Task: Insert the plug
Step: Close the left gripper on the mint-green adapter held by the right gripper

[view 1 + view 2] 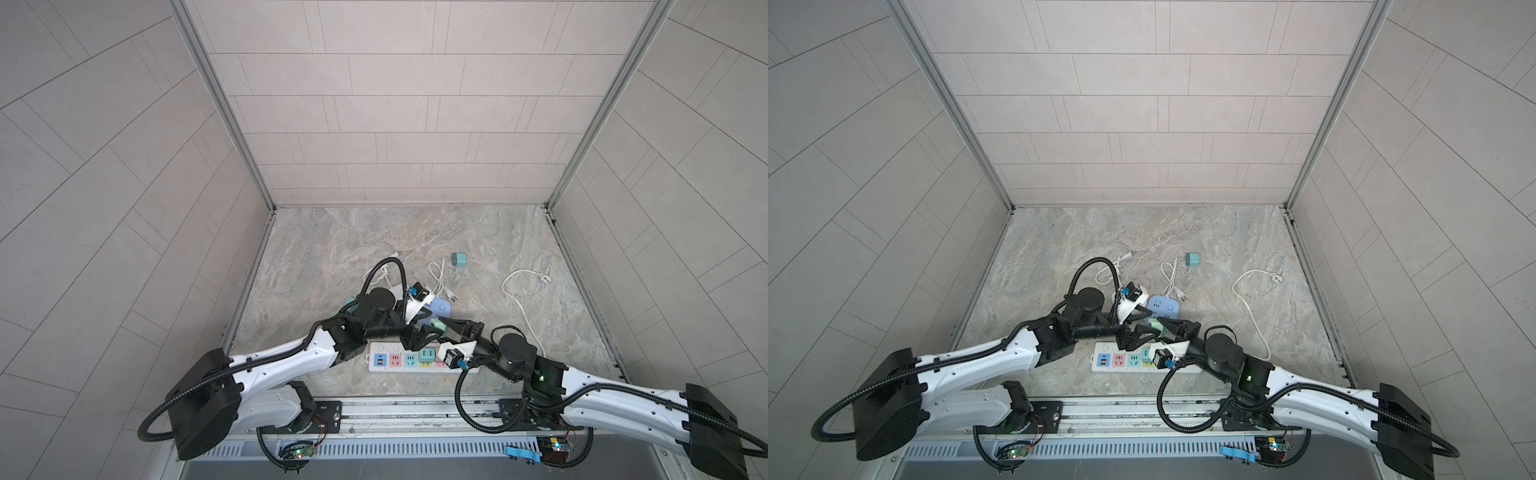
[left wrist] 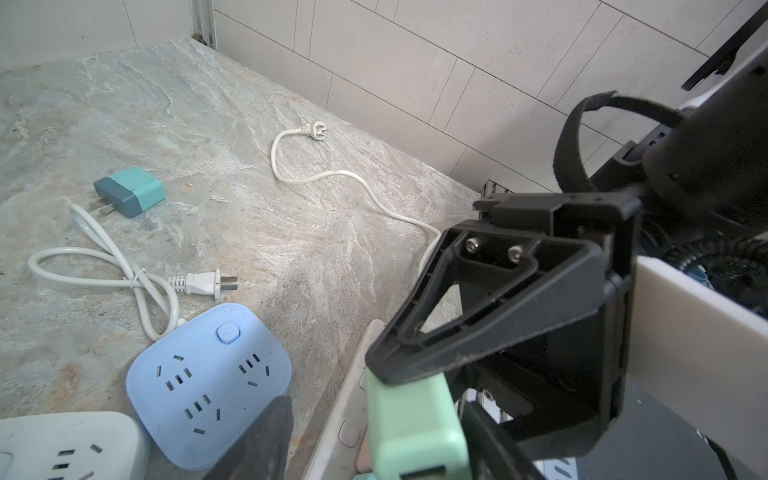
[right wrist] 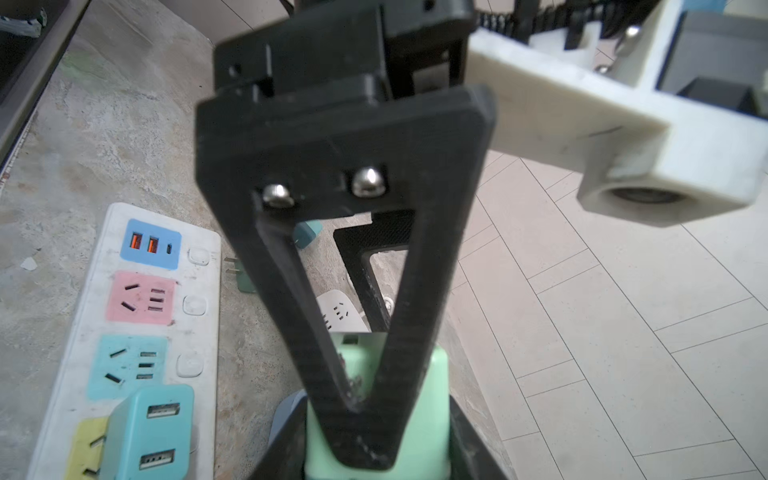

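I've got my right gripper [image 3: 365, 415] clenched on the mint green plug [image 3: 432, 415], pinched at the fingertips. The plug sits between the white power strip [image 3: 203, 316] and the blue socket [image 2: 208, 374], not in any outlet. My left gripper [image 2: 386, 449] straddles it, jaws apart, with a gap on one side. A teal charger [image 3: 149, 428] is in the strip.

Both arms angled inward, left end effector [image 1: 428, 331] part-open, right end effector [image 1: 444, 326] tight closed, tip to tip.
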You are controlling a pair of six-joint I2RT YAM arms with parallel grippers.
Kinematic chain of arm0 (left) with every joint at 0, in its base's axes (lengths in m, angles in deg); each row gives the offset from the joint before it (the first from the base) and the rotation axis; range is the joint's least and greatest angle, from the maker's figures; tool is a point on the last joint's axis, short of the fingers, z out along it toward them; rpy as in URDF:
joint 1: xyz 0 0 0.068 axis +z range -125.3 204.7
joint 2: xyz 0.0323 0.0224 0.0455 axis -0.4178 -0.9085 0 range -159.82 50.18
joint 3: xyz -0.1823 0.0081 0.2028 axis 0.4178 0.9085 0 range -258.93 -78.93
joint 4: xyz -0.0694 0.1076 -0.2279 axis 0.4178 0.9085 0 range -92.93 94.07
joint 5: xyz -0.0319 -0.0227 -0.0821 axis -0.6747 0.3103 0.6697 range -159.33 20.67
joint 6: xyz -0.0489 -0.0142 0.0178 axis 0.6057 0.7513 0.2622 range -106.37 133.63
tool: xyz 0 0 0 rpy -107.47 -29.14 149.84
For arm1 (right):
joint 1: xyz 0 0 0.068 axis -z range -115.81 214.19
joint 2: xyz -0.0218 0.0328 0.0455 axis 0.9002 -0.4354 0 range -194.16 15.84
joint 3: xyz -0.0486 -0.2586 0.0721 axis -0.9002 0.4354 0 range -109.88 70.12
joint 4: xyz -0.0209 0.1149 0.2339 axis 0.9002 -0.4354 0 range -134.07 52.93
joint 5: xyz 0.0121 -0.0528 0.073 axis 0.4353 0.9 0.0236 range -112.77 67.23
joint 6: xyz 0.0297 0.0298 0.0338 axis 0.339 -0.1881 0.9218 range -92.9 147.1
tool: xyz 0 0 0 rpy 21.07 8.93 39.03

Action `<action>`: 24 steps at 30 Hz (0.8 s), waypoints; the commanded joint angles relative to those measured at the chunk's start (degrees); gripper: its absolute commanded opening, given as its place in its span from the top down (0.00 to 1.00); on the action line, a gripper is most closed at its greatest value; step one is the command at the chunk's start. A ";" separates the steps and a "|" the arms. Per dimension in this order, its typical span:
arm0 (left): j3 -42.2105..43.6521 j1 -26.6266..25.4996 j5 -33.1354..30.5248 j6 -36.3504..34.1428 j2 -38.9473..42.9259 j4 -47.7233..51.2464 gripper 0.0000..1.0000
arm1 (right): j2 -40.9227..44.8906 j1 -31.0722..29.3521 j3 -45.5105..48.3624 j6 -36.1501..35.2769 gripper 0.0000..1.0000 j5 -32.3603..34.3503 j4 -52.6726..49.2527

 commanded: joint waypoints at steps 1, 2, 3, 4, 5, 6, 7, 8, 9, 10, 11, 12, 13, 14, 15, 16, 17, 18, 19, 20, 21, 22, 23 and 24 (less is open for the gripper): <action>-1.88 0.15 -0.38 -1.06 -0.84 1.27 0.40 | -0.63 -0.79 -0.91 -1.31 1.00 -0.46 3.86; -2.07 0.07 0.00 -1.06 -1.04 1.34 0.42 | -0.92 -0.81 -1.14 -1.24 1.00 0.32 3.85; -2.28 -0.02 0.33 -1.08 -1.22 1.44 0.45 | -1.15 -0.79 -1.44 -1.06 1.00 0.97 4.00; -2.37 -0.14 0.61 -1.23 -1.48 1.57 0.47 | -1.18 -0.79 -1.66 -0.96 1.00 1.58 4.11; -2.74 -0.35 0.78 -1.34 -1.77 1.99 0.50 | -1.05 -0.79 -1.76 -0.89 1.00 1.98 4.05; -2.97 -0.35 0.87 -1.50 -2.01 2.33 0.51 | -0.88 -0.79 -1.86 -0.95 1.00 2.06 4.08; -3.33 -0.45 0.92 -1.75 -2.27 2.94 0.54 | -0.61 -0.79 -2.02 -1.00 1.00 1.97 3.96; -3.71 -0.55 0.92 -1.92 -2.52 3.51 0.57 | -0.50 -0.83 -2.06 -1.18 1.00 1.86 3.86; -4.03 -0.67 1.00 -2.20 -2.76 3.99 0.59 | -0.52 -0.79 -2.15 -1.22 1.00 1.74 3.68; -4.35 -0.74 1.09 -2.41 -2.96 4.50 0.62 | -0.51 -0.83 -2.29 -1.22 1.00 1.75 3.67; -4.59 -0.77 1.09 -2.57 -3.13 4.95 0.64 | -0.60 -0.81 -2.37 -1.22 1.00 1.76 3.70; -4.75 -0.81 0.98 -2.74 -3.24 5.18 0.65 | -0.73 -0.83 -2.44 -1.14 1.00 1.76 3.66; -4.77 -0.90 1.13 -2.74 -3.50 5.23 0.68 | -0.86 -0.80 -2.39 -1.01 1.00 1.84 3.72; -4.93 -1.07 1.25 -2.75 -3.67 5.23 0.69 | -0.94 -0.80 -2.39 -0.81 1.00 1.95 3.81; -5.00 -1.08 1.40 -2.75 -3.98 5.23 0.71 | -1.03 -0.84 -2.42 -0.58 1.00 2.17 4.11; -5.13 -1.24 1.55 -2.68 -4.18 5.20 0.71 | -0.98 -0.79 -2.33 -0.29 1.00 2.63 4.37; -5.30 -1.33 1.62 -2.75 -4.55 5.29 0.71 | -0.96 -0.82 -2.29 0.19 1.00 3.25 4.82; -5.40 -1.38 1.62 -2.73 -4.87 5.30 0.71 | -0.88 -0.82 -2.15 0.48 1.00 3.71 5.26; -5.67 -1.49 1.64 -2.79 -5.13 5.46 0.71 | -0.76 -0.86 -2.27 0.66 1.00 4.03 5.54; -5.92 -1.57 1.70 -2.89 -5.60 5.70 0.72 | -0.76 -0.84 -2.37 0.79 1.00 3.97 5.54; -6.12 -1.71 1.62 -2.97 -5.92 6.03 0.71 | -0.65 -0.84 -2.42 0.78 1.00 3.72 5.57; -6.38 -1.78 1.62 -3.05 -6.28 6.34 0.71 | -0.82 -0.88 -2.46 0.79 1.00 3.24 5.45; -6.73 -1.85 1.62 -3.18 -6.70 6.70 0.72 | -1.01 -0.81 -2.70 0.80 1.00 2.76 5.42; -6.96 -1.92 1.62 -3.28 -6.99 6.95 0.72 | -1.26 -0.85 -2.79 0.92 1.00 2.55 5.38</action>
